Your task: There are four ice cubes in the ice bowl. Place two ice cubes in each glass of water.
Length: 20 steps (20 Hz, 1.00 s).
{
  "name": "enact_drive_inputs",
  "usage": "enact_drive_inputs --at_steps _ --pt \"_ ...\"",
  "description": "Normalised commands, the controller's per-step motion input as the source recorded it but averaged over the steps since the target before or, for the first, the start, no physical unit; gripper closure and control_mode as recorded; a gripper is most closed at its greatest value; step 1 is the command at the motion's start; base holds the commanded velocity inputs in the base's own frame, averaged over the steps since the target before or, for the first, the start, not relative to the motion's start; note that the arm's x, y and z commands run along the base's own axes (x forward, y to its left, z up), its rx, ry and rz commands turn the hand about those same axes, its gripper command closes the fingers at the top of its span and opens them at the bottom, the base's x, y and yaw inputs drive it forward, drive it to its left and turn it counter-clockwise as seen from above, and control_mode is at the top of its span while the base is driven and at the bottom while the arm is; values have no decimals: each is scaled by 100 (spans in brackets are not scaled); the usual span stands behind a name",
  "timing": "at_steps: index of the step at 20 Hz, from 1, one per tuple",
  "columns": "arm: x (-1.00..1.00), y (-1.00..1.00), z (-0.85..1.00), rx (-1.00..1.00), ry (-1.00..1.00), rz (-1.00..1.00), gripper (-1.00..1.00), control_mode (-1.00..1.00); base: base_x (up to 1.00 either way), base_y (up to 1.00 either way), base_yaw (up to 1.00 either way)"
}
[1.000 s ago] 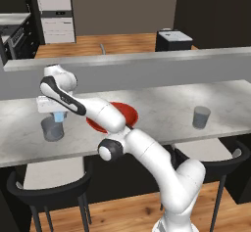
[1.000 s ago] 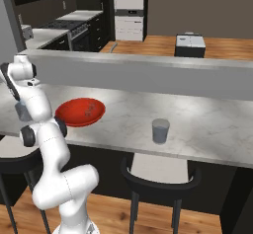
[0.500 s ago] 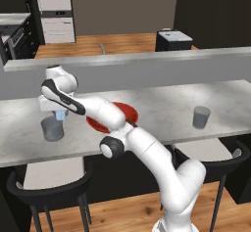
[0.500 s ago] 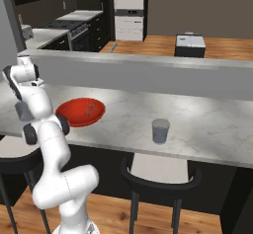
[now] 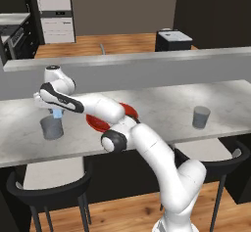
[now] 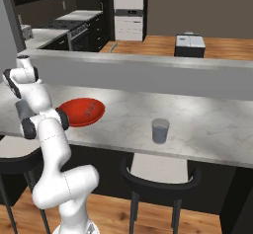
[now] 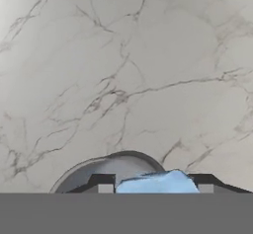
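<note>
- Gripper (image 5: 57, 112), at left of the left base frame, clamps an ice cube (image 7: 155, 182) between its tips.
- Risk: released off-centre, the cube could strike the rim and skid across the marble counter (image 5: 162, 108).
- Glass of water (image 5: 51, 127) sits directly below the hand; its rim arcs at the hand view's bottom.
- Ice bowl (image 6: 80, 111) lies mid-counter; a second glass (image 6: 160, 130) stands well right.

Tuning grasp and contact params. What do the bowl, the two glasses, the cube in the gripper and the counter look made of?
Bowl: glossy red, glazed ceramic or plastic, going by the sheen.
Left glass and right glass: grey and translucent, likely glass.
Cube held in the gripper: pale blue, opaque, looks like ice.
Counter: white with grey veins, polished marble look.
</note>
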Motion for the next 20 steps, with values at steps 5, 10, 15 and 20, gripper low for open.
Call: enact_drive_inputs --at_steps 5,10,15,20 --pt "18 39 15 -4 0 0 100 -100 0 0 0" --pt "0 24 24 -4 0 0 100 -100 0 0 0" --pt "0 4 6 -5 0 0 100 -100 0 0 0" --pt "0 -11 2 -9 1 0 100 -100 0 0 0"
